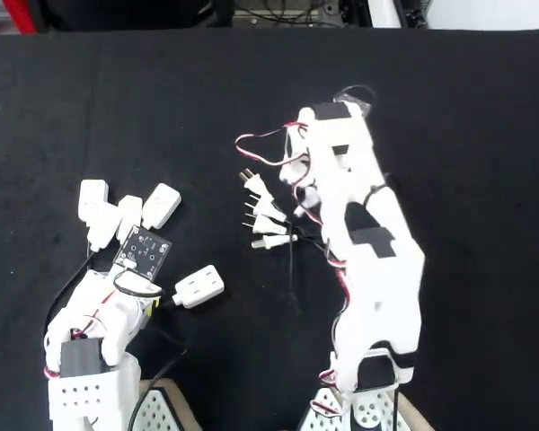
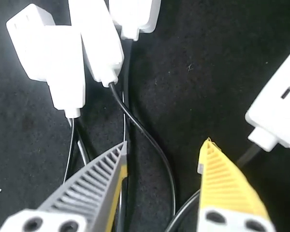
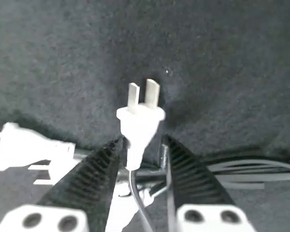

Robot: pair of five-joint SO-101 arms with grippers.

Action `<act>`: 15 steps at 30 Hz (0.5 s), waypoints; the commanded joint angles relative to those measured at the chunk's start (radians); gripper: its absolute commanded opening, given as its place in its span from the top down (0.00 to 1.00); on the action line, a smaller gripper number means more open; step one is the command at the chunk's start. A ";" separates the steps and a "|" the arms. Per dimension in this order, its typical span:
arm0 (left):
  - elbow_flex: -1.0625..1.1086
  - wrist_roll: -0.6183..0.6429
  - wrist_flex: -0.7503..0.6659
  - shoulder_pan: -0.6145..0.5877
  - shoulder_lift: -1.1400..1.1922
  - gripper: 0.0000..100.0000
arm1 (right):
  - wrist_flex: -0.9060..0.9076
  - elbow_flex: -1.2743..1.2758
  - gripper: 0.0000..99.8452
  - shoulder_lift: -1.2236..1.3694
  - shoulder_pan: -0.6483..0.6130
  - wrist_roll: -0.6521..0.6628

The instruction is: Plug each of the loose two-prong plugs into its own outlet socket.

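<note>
High view: left arm [image 1: 94, 310] folded low at near left, near outlet sockets [image 1: 99, 215]. Right arm [image 1: 377, 269] stretched toward far side at centre, loose plugs [image 1: 268, 241] just left of it.

Left wrist view: left gripper [image 2: 162, 154] spread, nothing held, above black cords [image 2: 150, 145]. One socket block [image 2: 280, 106] cut off by edge.

Right wrist view: right gripper [image 3: 142, 145] closing around plug [image 3: 139, 121], prongs pointing away. Second plug [image 3: 24, 147] cut off at edge.
</note>
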 commanded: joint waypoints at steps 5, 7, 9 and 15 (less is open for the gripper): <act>0.005 -0.011 -0.018 0.012 -0.008 0.76 | -0.005 -0.081 0.89 0.044 -0.008 0.009; 0.005 -0.011 -0.018 0.012 -0.008 0.76 | -0.003 -0.081 0.89 0.048 -0.009 0.015; 0.005 -0.012 -0.018 0.012 -0.008 0.76 | -0.005 -0.082 0.92 0.047 -0.006 0.020; 0.005 -0.012 -0.018 0.012 -0.008 0.76 | 0.000 -0.124 0.99 0.045 0.037 0.219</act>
